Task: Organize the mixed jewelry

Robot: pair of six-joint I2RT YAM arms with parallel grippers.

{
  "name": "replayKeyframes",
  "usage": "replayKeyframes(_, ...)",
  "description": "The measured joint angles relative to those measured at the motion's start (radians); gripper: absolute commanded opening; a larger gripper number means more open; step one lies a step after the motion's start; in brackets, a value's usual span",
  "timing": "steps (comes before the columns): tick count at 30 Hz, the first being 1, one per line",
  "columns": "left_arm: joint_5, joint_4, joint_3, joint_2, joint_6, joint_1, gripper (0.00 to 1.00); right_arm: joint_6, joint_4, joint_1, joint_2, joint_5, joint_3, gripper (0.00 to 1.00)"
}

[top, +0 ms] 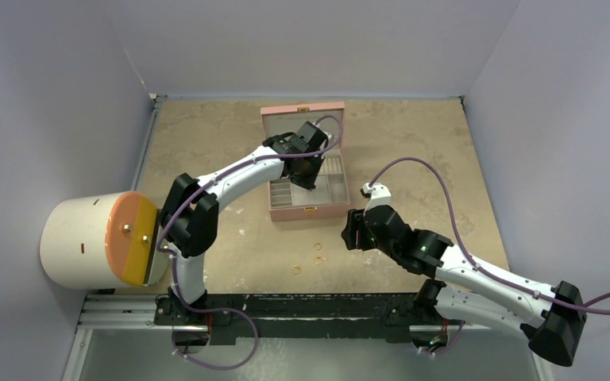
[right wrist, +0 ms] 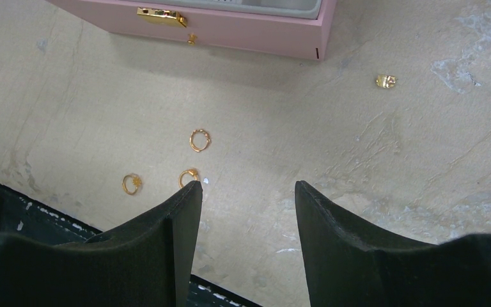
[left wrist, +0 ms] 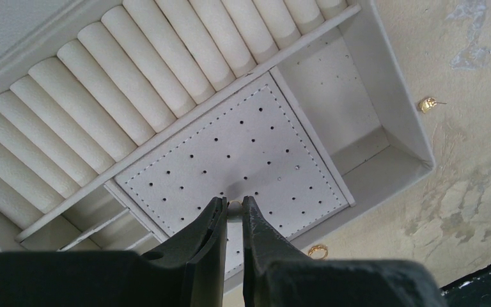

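Observation:
My left gripper (top: 308, 181) hangs over the open pink box (top: 306, 209). In the left wrist view it (left wrist: 234, 203) is shut on a tiny gold piece (left wrist: 235, 203), just above the perforated grey pad (left wrist: 243, 147). Two tiny studs (left wrist: 297, 167) sit in that pad. A gold stud (left wrist: 428, 103) and a gold ring (left wrist: 318, 252) lie on the table outside the box. My right gripper (top: 351, 230) is open and empty above the table (right wrist: 248, 185). Three gold rings (right wrist: 199, 139) (right wrist: 132, 183) (right wrist: 188, 175) lie left of its left finger, and a gold stud (right wrist: 385, 81) lies at the far right.
The box has ring rolls (left wrist: 134, 77) and empty side compartments (left wrist: 339, 96); its lid stands up at the back (top: 302, 111). A white cylinder with an orange face (top: 95, 238) stands at the left edge. A black rail (top: 302, 305) runs along the near edge.

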Motion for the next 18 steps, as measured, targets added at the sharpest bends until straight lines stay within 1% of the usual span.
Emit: replayKeyframes(18,-0.002,0.011,0.0,0.0,0.0,0.0,0.0,0.004,0.002,0.0,0.015,-0.003,-0.001,0.58)
